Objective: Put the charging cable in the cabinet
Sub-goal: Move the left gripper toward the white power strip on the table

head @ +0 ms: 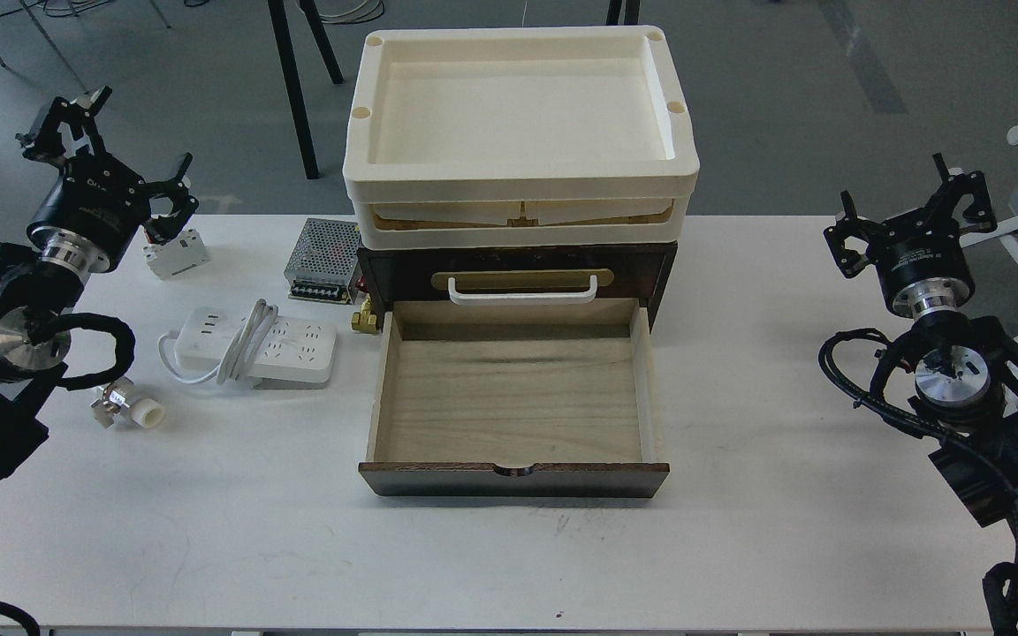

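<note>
The charging cable (253,344), a flat white power strip with its cord looped over it, lies on the white table left of the cabinet. The cabinet (518,269) is dark brown, with its pale wood drawer (513,397) pulled open and empty and a cream tray (518,106) on top. My left gripper (116,159) is open and empty, raised at the far left, behind and left of the power strip. My right gripper (907,208) is open and empty, raised at the far right, well away from the cabinet.
A small white breaker (178,254) sits just below my left gripper. A perforated metal power-supply box (322,261) stands beside the cabinet, with a brass fitting (363,318) at the drawer's corner. A metal-and-white valve fitting (125,405) lies near the left arm.
</note>
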